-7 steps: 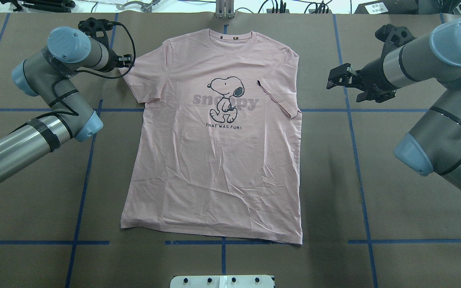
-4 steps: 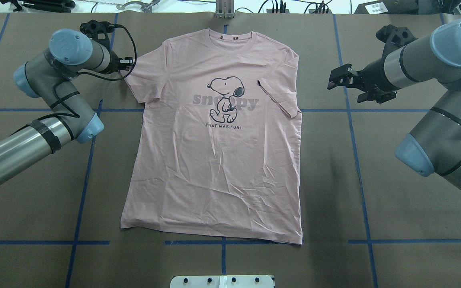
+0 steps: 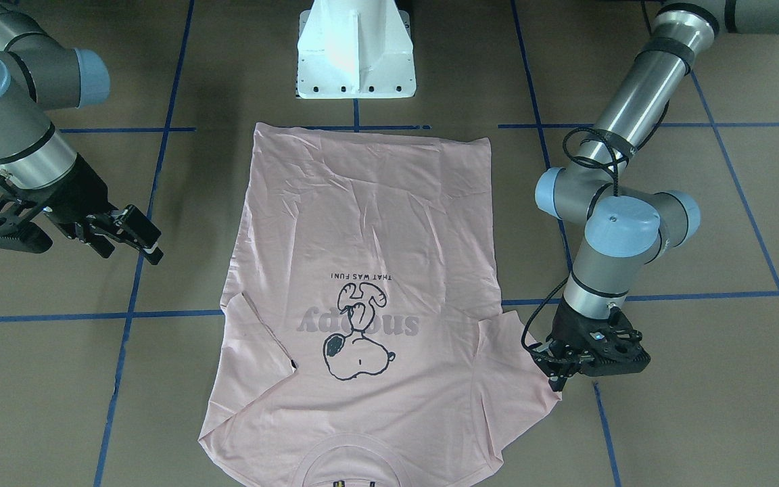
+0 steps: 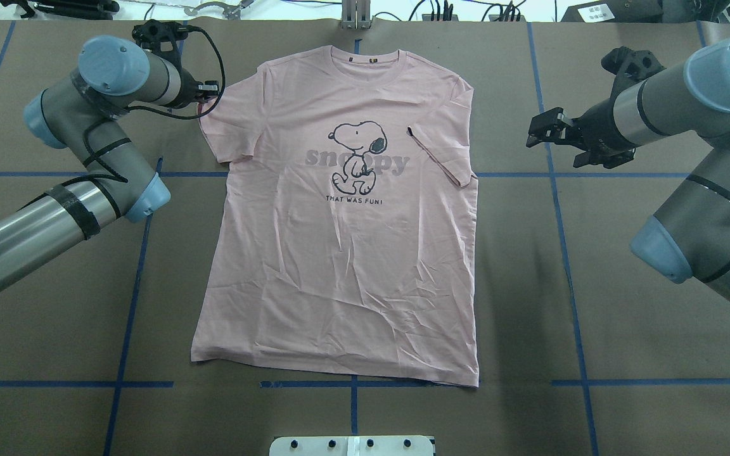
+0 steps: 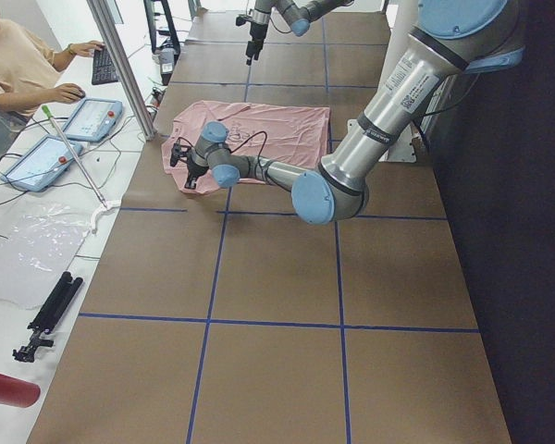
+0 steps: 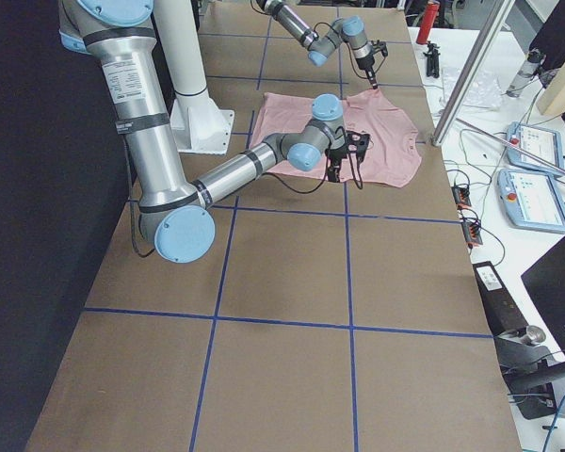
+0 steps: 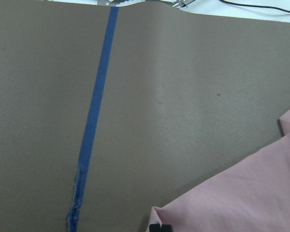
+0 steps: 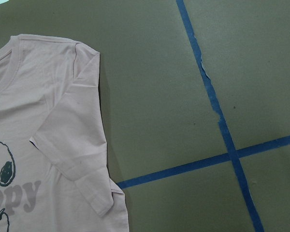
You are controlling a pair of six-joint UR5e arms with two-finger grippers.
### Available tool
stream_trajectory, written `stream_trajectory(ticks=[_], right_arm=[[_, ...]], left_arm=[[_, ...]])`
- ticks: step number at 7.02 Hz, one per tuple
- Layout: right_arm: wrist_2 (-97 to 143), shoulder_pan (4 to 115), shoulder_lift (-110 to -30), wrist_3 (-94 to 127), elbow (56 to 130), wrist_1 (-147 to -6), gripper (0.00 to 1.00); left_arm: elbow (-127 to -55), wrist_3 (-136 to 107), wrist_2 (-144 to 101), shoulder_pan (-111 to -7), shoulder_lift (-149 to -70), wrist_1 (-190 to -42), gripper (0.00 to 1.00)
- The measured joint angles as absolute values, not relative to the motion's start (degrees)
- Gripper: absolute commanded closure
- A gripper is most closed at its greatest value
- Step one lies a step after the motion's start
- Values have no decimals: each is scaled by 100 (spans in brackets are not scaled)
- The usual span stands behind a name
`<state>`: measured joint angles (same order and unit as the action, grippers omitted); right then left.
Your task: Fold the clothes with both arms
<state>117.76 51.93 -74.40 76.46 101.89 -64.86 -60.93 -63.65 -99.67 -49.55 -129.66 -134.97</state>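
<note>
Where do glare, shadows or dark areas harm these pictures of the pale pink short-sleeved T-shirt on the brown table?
Front-facing view: glare washes out the white pedestal base. Overhead view: a soft shadow darkens the brown table right of the pale pink short-sleeved T-shirt. Exterior left view: the right edge is almost black.

Item count as observed:

- T-shirt [image 4: 339, 253]: qty 1, table ctr.
- Robot arms: qty 2, i.e. left arm [image 4: 54, 221] and right arm [image 4: 688, 120].
- Grippers: qty 2, 1 per arm, i.e. left gripper [image 3: 555, 384] and right gripper [image 3: 127, 251].
- White pedestal base [image 3: 356, 54]: qty 1, btwn the arms.
- Person [image 5: 18, 65]: qty 1, at the far bench.
- Control tablets: qty 2, i.e. far tablet [image 5: 92, 118] and near tablet [image 5: 39, 162].
- Keyboard [image 5: 104, 63]: qty 1.
- Red cylinder [image 5: 9, 388]: qty 1, partly cut off by the frame edge.
</note>
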Motion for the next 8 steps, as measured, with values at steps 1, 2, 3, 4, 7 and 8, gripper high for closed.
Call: stream_trajectory(ticks=[1, 2, 3, 4, 7, 8], right_arm=[[11760, 5189, -7442, 7636, 10175, -6486, 0], [11746, 5187, -7443, 7631, 10166, -6486, 0], [11743, 5183, -7441, 7631, 10163, -6486, 0], [11740, 5182, -7447, 7635, 10161, -6486, 0], [11742, 5172, -7453, 7641, 10109, -6486, 0], [11742, 5166, -7445, 7640, 10078, -6486, 0]], left_arm=[[-6170, -6582, -9967, -4949, -12977, -13488, 100], [-6194, -6792, -9961, -4921, -13069, -13447, 100], [-6178, -7134, -9852, -4762, -13293, -13365, 100], [-6073, -7517, -9641, -4515, -13604, -13277, 100], [-5299, -8013, -9282, -4271, -14311, -13233, 71], [-5229, -8031, -9199, -4260, -14341, -13320, 49]])
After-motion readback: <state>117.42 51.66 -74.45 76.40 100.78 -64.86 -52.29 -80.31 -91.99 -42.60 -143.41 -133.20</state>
